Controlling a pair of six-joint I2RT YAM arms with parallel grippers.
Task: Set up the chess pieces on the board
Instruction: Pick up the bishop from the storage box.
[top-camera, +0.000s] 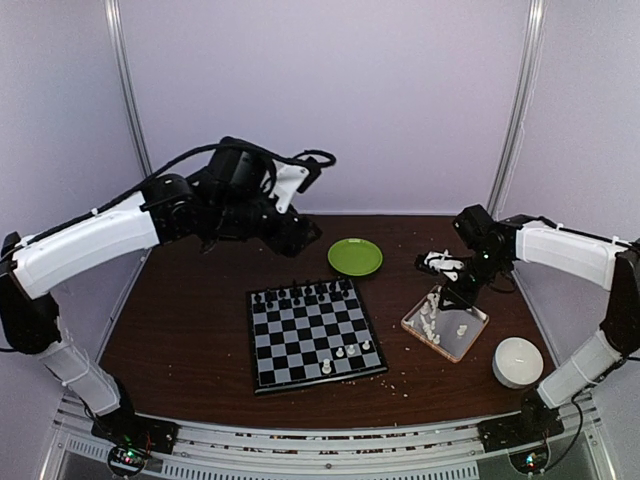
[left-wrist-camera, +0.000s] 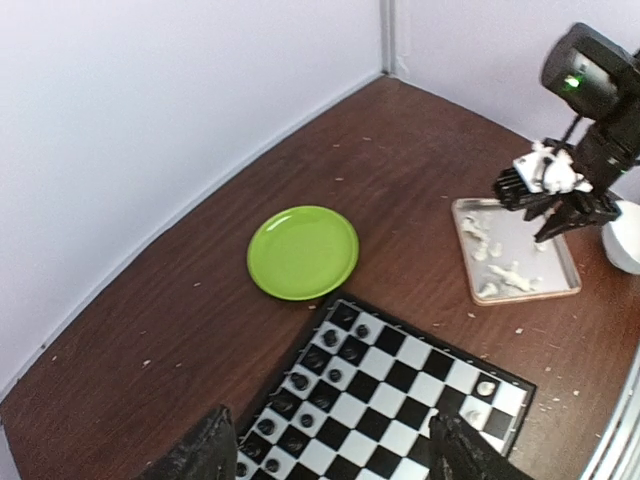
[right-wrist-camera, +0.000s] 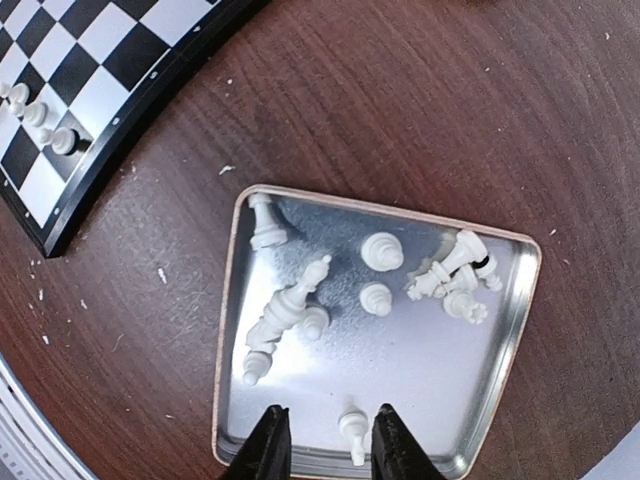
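Spread wide, the left gripper (left-wrist-camera: 330, 420) hangs above the far edge of the flat black-and-grey checked chessboard (top-camera: 300, 345). The right gripper (right-wrist-camera: 330, 445), jaws parted, hovers over a small white plastic chessman (right-wrist-camera: 352, 428) in the shallow silvery square tray (right-wrist-camera: 430, 370). The chessman is untouched, nearer one finger, and lies lengthwise along them. This arm is far nearer.

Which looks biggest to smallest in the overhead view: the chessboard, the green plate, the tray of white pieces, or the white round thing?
1. chessboard
2. tray
3. green plate and white round thing: these look about alike, and the plate lies farther back, so I won't rank them.
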